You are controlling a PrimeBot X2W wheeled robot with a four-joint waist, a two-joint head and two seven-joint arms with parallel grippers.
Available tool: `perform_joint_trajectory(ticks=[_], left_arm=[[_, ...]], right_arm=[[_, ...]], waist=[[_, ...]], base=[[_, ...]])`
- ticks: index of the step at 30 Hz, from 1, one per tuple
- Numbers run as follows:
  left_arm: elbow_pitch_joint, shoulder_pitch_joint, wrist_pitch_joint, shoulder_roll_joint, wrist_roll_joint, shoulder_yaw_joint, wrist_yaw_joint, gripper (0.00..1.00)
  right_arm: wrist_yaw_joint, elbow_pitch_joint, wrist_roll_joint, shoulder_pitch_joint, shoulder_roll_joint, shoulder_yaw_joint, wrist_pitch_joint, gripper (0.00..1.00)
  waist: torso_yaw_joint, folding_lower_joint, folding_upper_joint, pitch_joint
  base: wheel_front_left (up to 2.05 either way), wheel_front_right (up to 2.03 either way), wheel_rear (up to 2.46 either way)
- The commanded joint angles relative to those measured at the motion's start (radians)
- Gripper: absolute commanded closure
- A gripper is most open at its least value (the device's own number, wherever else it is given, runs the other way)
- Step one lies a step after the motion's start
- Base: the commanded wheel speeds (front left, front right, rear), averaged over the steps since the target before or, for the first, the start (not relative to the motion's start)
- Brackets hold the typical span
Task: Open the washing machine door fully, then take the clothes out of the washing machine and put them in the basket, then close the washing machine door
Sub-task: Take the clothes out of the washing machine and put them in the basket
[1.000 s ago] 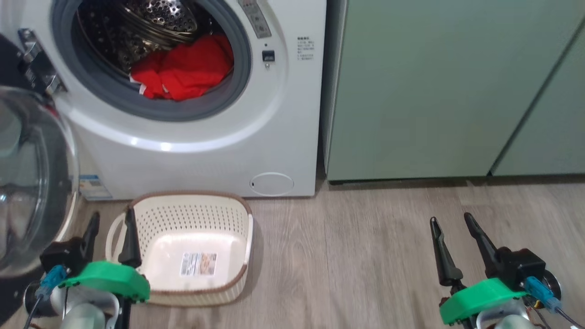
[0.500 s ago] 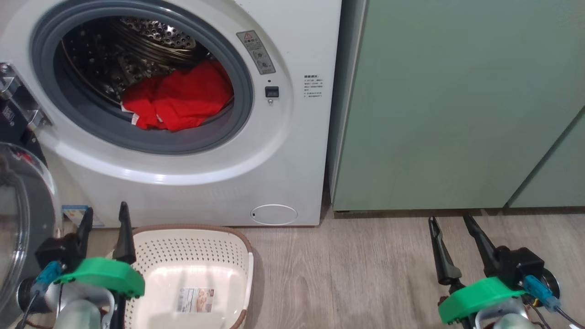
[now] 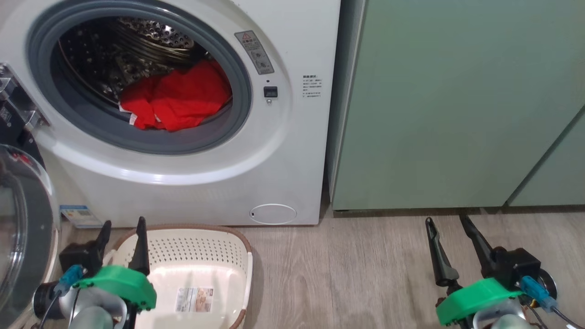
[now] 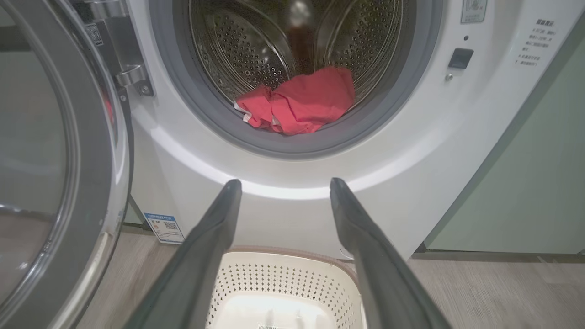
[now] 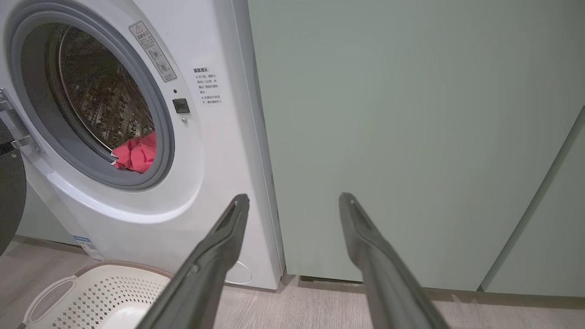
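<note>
Well beyond the left gripper (image 3: pixel 124 221) lie the clothes (image 3: pixel 176 98).

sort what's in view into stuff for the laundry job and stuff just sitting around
For the job: washer, its open door, red clothes in the drum, basket.
Just there: green cabinets, wood floor.
</note>
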Motion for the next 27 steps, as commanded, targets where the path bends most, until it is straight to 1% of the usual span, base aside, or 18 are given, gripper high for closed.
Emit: perform_joint_trajectory(ticks=[1,6,9,12,20,24,27], left_arm=[[-0.019,-0.068,-0.010,0.025,0.006,0.023,-0.004,0.00],[0.072,-0.137,0.000,0.044,0.035,-0.021,-0.004,0.00],[0.139,-0.204,0.049,0.063,0.043,-0.041,-0.004,0.00],[0.197,-0.286,0.110,0.085,0.027,-0.069,-0.004,0.00],[0.342,-0.536,0.276,0.185,-0.018,-0.112,-0.005,0.00],[0.393,-0.670,0.322,0.226,-0.042,-0.133,-0.005,0.00],[0.432,-0.757,0.343,0.245,-0.063,-0.150,-0.005,0.00]], right_arm=[[-0.001,-0.025,-0.010,-0.029,-0.004,0.025,-0.011,0.00],[-0.001,-0.022,-0.012,-0.027,-0.011,0.032,-0.011,0.00],[-0.001,-0.025,-0.016,-0.032,-0.010,0.033,-0.011,0.00],[-0.001,-0.027,-0.024,-0.045,-0.006,0.025,-0.011,0.00],[-0.001,-0.038,-0.047,-0.098,0.007,0.016,-0.011,0.00],[-0.001,-0.050,-0.059,-0.127,0.014,0.006,-0.011,0.00],[-0.001,-0.059,-0.069,-0.146,0.020,-0.003,-0.011,0.00]], waist=[[-0.002,0.0000,0.0000,0.006],[-0.017,0.0000,0.0000,0.034],[-0.035,0.0000,0.0000,0.063],[-0.052,0.0000,0.0000,0.104],[-0.102,0.0000,0.0000,0.219],[-0.124,0.0000,0.0000,0.284],[-0.134,0.0000,0.0000,0.335]], base=[[0.00,0.00,0.00],[0.00,0.00,0.00],[0.00,0.00,0.00],[0.00,0.00,0.00],[0.00,0.00,0.00],[0.00,0.00,0.00],[0.00,0.00,0.00]])
